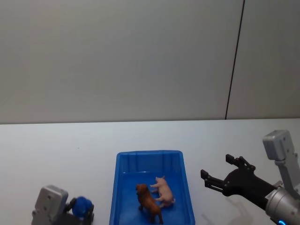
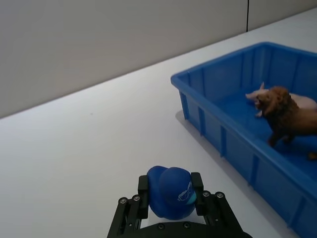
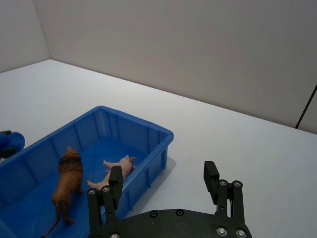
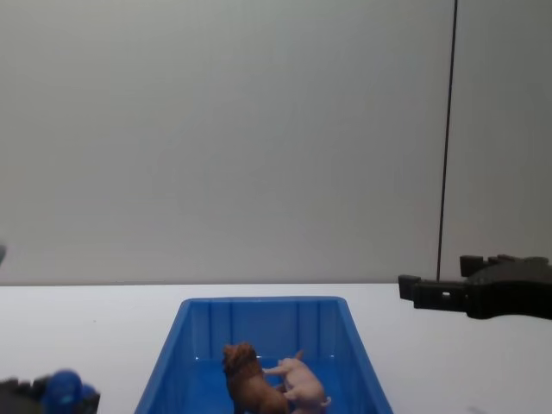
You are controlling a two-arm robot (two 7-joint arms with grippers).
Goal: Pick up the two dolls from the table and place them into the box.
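Note:
The brown lion (image 1: 149, 202) stands inside the blue box (image 1: 149, 153) on the white table (image 1: 70, 150), and the pink pig (image 1: 164, 190) lies right beside it, touching. The right wrist view shows the lion (image 3: 68, 178) and the pig (image 3: 119, 168) on the box floor. My right gripper (image 1: 215, 166) hovers open and empty to the right of the box, above the table. Low at the box's left, my left gripper (image 1: 79, 208) is closing on a small round blue toy (image 2: 171, 193).
Bare white tabletop lies on both sides of the box and behind it, up to a plain grey wall. A dark vertical seam (image 1: 234, 61) runs down the wall at the right.

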